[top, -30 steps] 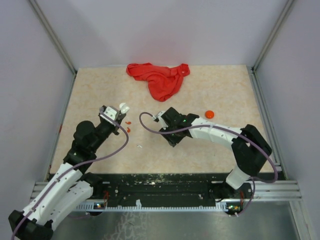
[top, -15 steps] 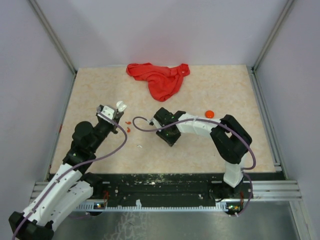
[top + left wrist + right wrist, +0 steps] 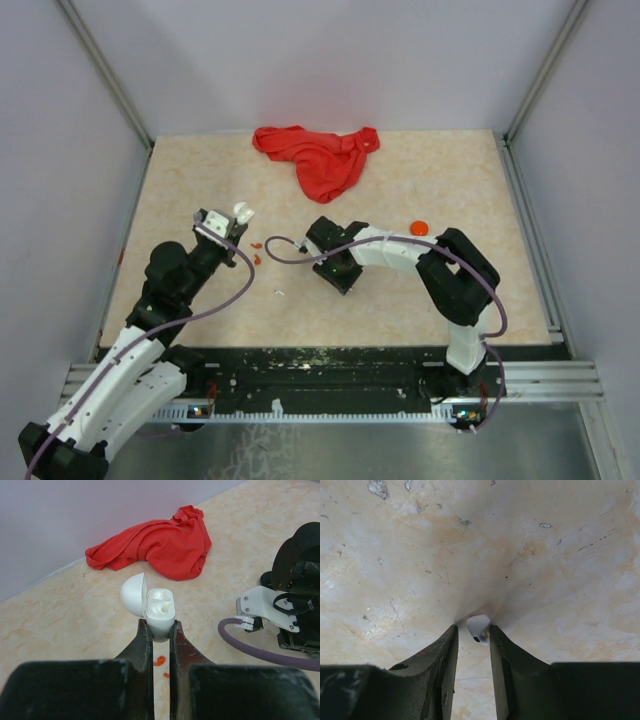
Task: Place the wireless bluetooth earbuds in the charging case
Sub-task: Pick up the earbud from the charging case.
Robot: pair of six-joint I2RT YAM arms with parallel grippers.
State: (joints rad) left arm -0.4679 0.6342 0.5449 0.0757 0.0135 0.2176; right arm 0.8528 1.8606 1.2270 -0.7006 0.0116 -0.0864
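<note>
The left jaws were clamped tight on the bottom of a white charging case (image 3: 160,612). They held it up with its lid open. The right jaws pointed down at the desk (image 3: 430,180) with a white earbud (image 3: 479,628) between their tips. They stood close on both sides of it, but I could not tell if they squeezed it. Two tiny red earbuds (image 3: 257,257) lay on the desk just beside the left jaws. A round red case (image 3: 419,228) lay near the right arm (image 3: 400,255). A red cloth (image 3: 320,160) lay crumpled at the far side.
</note>
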